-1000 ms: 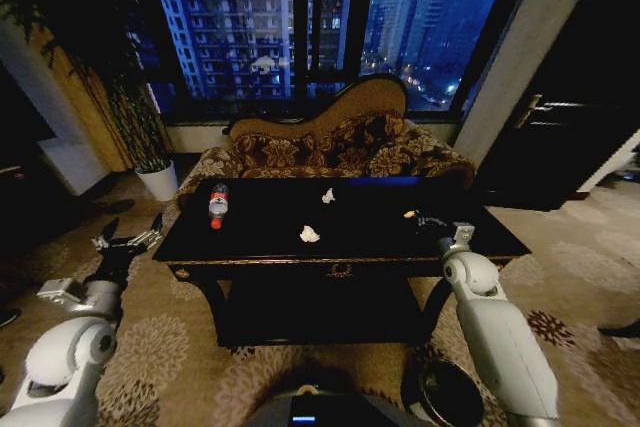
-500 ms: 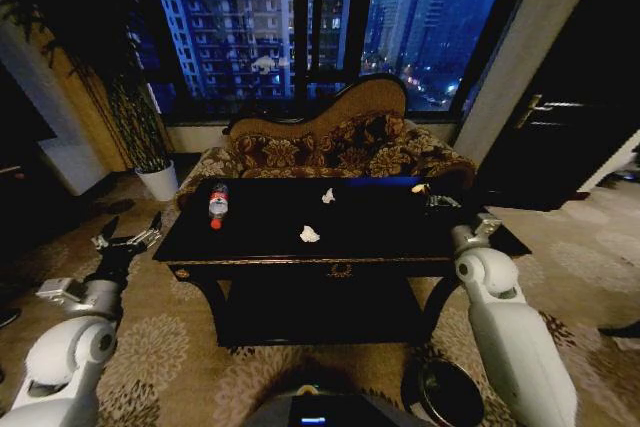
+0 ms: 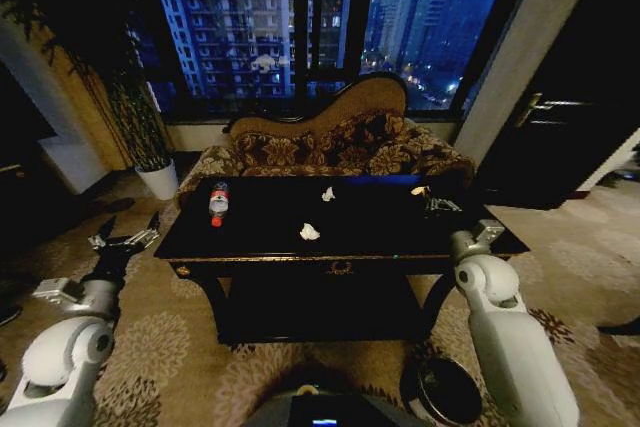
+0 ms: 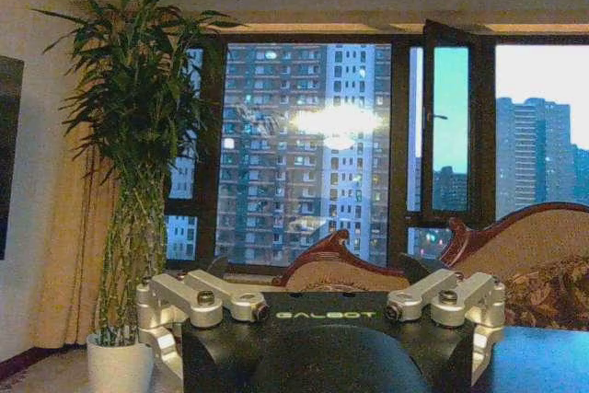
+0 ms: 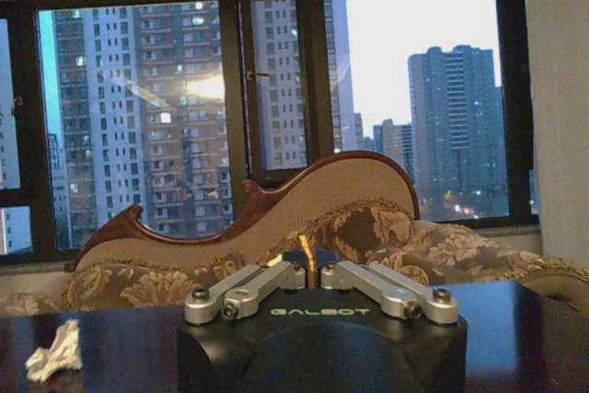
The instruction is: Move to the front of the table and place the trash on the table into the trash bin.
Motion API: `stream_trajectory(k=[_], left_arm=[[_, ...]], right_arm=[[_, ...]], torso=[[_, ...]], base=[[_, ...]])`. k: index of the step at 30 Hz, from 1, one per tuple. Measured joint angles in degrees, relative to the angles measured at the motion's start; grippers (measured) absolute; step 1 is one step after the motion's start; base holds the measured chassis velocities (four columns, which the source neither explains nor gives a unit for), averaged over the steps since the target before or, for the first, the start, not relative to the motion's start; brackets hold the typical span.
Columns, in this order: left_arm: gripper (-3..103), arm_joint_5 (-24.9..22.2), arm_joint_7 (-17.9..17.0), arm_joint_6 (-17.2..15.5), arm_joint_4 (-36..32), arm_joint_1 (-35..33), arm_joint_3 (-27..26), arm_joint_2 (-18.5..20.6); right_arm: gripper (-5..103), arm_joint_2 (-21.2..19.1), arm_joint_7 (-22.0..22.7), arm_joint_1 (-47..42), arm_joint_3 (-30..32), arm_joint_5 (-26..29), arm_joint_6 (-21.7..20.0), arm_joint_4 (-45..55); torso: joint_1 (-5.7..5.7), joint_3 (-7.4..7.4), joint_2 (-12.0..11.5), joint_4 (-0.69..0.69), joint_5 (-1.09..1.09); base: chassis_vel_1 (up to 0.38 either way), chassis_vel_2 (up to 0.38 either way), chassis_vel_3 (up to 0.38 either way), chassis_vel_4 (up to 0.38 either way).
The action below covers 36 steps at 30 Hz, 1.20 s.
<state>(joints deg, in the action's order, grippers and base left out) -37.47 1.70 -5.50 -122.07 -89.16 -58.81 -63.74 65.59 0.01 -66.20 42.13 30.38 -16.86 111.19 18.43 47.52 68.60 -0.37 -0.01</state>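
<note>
Standing nearest, by the robot's base on the carpet, the trash bin (image 3: 443,390) sits below the right arm. Beyond it the right hand (image 3: 437,206) hovers over the right end of the surface (image 3: 260,247), its fingers drawn together on a small gold item, as the right wrist view confirms. That view also catches one paper wad (image 5: 55,352) off to the side on the dark top. Out past the surface's left end, the left hand (image 3: 127,241) hangs spread open and empty. Farther on lie the near wad (image 3: 310,232), the bottle (image 3: 217,203) and the far wad (image 3: 328,194), with the sofa (image 3: 330,147) behind.
</note>
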Motion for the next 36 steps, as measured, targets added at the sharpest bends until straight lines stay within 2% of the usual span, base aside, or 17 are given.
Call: stream_trajectory(k=[25,36], left_arm=[[100,0.19,0.09,0.04,-0.24,0.13,0.27,-0.25],[100,0.30,0.18,0.05,-0.20,-0.19,0.33,-0.91]], right_arm=[[3,0.14,0.00,-0.47,0.21,-0.08,1.22,-1.97],[3,2.42,-0.01,-1.88,1.28,-4.52,3.20,-7.93]], torso=[[0.00,0.00,0.01,0.00,0.00],[-0.03,-0.01,0.03,0.00,0.00]], base=[[0.173,-0.167,-0.169,0.165],[0.080,-0.081,-0.082,0.084]])
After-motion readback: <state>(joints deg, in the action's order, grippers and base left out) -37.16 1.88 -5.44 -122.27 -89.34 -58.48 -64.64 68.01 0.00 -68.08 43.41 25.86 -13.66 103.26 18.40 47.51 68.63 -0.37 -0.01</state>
